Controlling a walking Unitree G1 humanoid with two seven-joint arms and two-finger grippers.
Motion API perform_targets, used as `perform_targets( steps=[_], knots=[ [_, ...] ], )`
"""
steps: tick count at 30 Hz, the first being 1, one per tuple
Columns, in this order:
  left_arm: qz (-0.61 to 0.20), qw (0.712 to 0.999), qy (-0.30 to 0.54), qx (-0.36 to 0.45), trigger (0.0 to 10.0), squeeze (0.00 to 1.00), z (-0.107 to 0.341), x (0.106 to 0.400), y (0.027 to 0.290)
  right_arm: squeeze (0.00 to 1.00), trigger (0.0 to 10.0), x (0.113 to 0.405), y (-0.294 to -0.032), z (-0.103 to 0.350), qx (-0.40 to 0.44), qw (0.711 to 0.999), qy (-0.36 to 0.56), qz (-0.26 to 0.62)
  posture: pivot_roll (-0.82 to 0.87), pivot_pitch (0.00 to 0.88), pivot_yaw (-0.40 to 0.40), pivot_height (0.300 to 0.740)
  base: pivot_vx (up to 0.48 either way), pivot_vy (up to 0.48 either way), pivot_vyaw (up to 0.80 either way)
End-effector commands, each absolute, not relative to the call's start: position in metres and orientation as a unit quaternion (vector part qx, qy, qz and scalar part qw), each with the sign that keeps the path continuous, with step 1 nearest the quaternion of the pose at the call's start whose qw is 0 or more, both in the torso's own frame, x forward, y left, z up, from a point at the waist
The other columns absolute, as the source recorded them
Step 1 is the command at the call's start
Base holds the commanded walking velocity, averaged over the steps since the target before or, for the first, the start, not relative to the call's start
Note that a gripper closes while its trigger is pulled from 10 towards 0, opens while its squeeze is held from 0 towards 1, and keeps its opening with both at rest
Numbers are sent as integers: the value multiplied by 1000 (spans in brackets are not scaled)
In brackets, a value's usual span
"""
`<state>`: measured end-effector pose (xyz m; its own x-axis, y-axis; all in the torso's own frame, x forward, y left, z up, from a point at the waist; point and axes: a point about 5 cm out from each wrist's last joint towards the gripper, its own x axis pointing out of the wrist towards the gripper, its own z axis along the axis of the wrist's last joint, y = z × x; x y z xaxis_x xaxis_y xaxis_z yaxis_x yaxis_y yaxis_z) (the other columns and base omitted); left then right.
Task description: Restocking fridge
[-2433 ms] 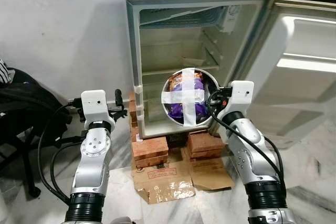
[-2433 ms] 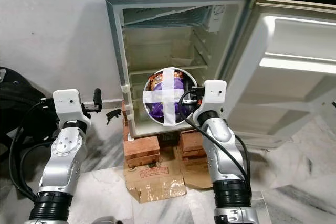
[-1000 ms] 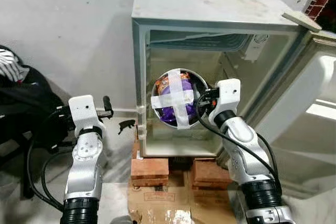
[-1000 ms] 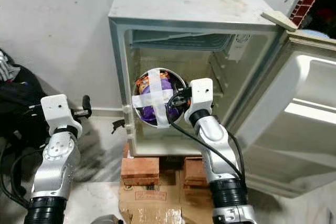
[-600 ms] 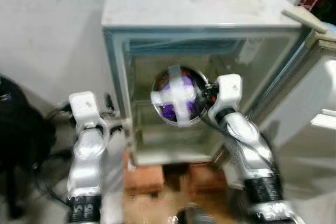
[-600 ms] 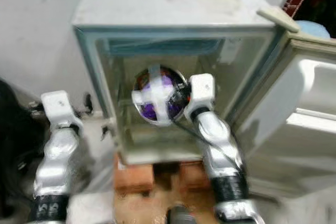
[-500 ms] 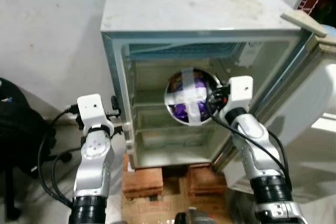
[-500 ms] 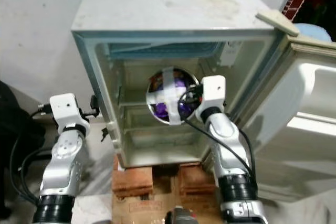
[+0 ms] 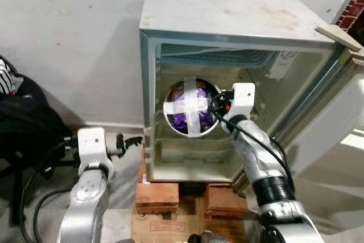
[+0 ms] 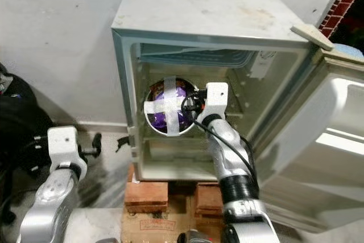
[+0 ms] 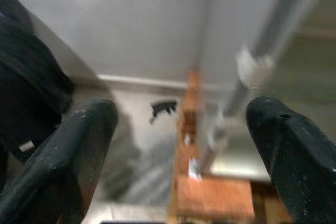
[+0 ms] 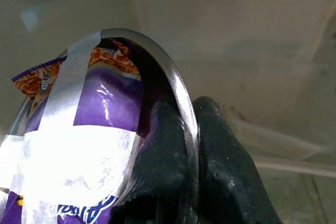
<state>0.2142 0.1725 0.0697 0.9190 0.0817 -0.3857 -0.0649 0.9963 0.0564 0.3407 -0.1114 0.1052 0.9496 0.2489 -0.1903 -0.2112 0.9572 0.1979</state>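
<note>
The fridge (image 9: 227, 44) is standing open on bricks (image 9: 156, 194), its door (image 10: 318, 140) swung wide to the robot's right, and a steel bowl (image 9: 192, 106) is hanging inside the opening at mid height, just above the shelf (image 9: 193, 139). The biggest risk I am seeing is the bowl catching the fridge's left door frame or the shelf edge as it is going in, since it is sitting close to that frame and taking up much of the opening. A second risk is the bowl slipping: the right gripper (image 12: 181, 150) is pinching only the thin rim, fingers clenched on either side of it, so the bowl's whole weight is hanging from one edge and could be twisting in the grasp. If it is let go before resting flat, it may be tipping off the shelf.

The bowl is tilted, its mouth facing outward, with a purple and orange snack packet (image 12: 105, 103) inside being held in by two crossed strips of white tape (image 12: 73, 150).

The left gripper (image 11: 181, 129) is waiting low beside the fridge's left wall, fingers spread wide and holding nothing
</note>
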Motion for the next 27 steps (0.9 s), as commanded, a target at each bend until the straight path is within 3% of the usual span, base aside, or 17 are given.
perform_targets(
  steps=[1, 5, 10, 27],
  knots=[
    [11, 981, 193, 37, 10000, 0, 78, 212, 169, 0, 10000, 348, -110, 113, 107, 983, 95, 112, 167, 31, -93, 740, 0, 0, 0],
    [-2, 971, 229, 61, 10000, 0, 76, 191, 174, 0, 10000, 360, -98, 114, 131, 980, 108, 103, 210, 69, -99, 740, 0, 0, 0],
    [-47, 967, 237, 81, 10000, 0, 83, 179, 163, 0, 10000, 368, -88, 110, 152, 976, 132, 80, 244, 114, -108, 740, 0, 0, 0],
    [-60, 967, 239, 62, 10000, 0, 111, 147, 141, 0, 10000, 377, -91, 101, 262, 943, 187, -83, 289, 252, -128, 740, 0, 0, 0]
  ],
)
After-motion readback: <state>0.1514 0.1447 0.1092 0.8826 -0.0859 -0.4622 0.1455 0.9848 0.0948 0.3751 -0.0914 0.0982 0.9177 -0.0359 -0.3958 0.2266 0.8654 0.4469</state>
